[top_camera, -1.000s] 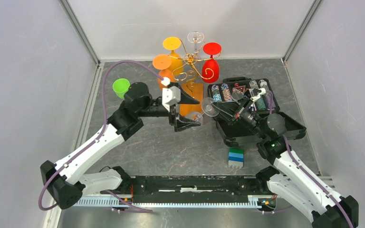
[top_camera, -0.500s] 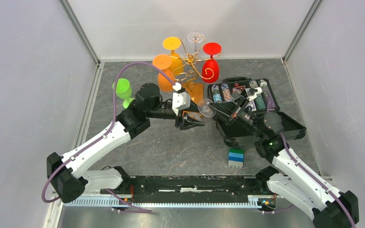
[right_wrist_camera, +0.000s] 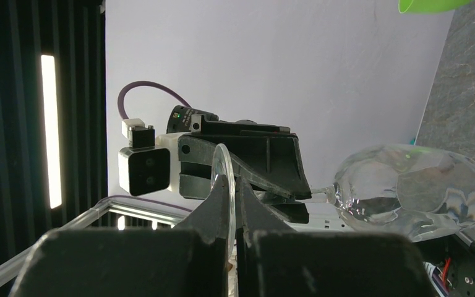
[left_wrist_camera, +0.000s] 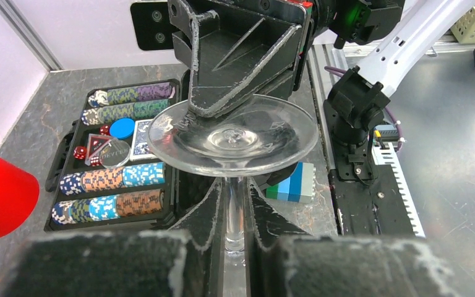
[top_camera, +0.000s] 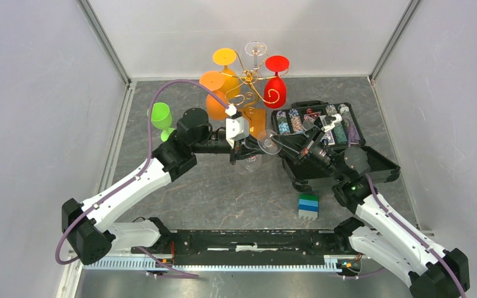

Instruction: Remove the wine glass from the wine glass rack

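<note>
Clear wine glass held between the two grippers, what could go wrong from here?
1. The right gripper pinches the clear wine glass by its foot's rim while the left gripper clamps the thin stem; pulling apart unevenly could snap it.
2. Once the right lets go, the smooth stem may slip and the glass drop onto the grey stone-patterned table.

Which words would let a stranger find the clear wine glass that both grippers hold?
Find the gold wine glass rack at the back. Just in front of it the clear wine glass is held upside down, left gripper on its stem, right gripper on its foot; the other clear glass hangs on the rack.
</note>
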Controlling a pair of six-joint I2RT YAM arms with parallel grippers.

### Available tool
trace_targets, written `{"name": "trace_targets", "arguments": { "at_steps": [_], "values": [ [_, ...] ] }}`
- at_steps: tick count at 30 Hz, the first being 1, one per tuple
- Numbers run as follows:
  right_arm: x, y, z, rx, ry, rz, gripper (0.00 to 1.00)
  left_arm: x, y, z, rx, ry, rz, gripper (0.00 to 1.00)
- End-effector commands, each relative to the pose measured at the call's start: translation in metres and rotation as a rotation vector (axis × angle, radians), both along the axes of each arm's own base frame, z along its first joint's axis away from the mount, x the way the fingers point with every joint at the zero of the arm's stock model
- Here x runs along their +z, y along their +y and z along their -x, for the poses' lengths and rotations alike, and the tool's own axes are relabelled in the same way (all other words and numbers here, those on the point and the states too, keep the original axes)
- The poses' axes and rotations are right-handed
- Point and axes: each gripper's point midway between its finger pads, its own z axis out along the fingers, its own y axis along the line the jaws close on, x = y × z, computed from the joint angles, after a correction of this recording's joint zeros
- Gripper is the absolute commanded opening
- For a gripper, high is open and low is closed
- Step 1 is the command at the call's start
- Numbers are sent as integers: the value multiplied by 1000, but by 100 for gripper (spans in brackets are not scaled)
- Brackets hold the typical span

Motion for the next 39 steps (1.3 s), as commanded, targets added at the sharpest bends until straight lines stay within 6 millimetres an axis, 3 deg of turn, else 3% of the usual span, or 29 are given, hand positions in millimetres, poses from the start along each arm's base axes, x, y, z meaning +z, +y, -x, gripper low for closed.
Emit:
{"name": "trace_targets", "arguments": {
  "at_steps": [1, 8, 11, 15, 18, 25, 31, 35, 39],
  "values": [
    [45, -7, 7, -21, -117, -83, 1, 17, -5, 3, -21, -30, 42, 3],
    [43, -7, 6, -26, -129, -70, 2, 28, -2, -1, 20, -40, 74, 2],
    [42, -6, 4, -35, -139, -58, 21, 40, 1, -1, 48, -40, 118, 2],
    [43, -7, 3, -58, -169, -37, 61, 56, 7, 2, 69, -38, 163, 2],
    [47, -10, 4, -80, -194, -33, 75, 68, 12, 3, 92, -37, 202, 2],
    [41, -12, 4, -112, -253, 15, 88, 115, 31, 3, 194, -13, 354, 2],
    [38, -14, 5, -160, -353, 82, 98, 174, 69, -6, 377, 41, 591, 2],
    [49, -6, 15, -135, -417, 44, 98, 205, 92, -9, 446, 120, 771, 2],
    [72, 12, 33, -64, -522, -11, 98, 227, 112, -6, 447, 190, 947, 2]
  ]
}}
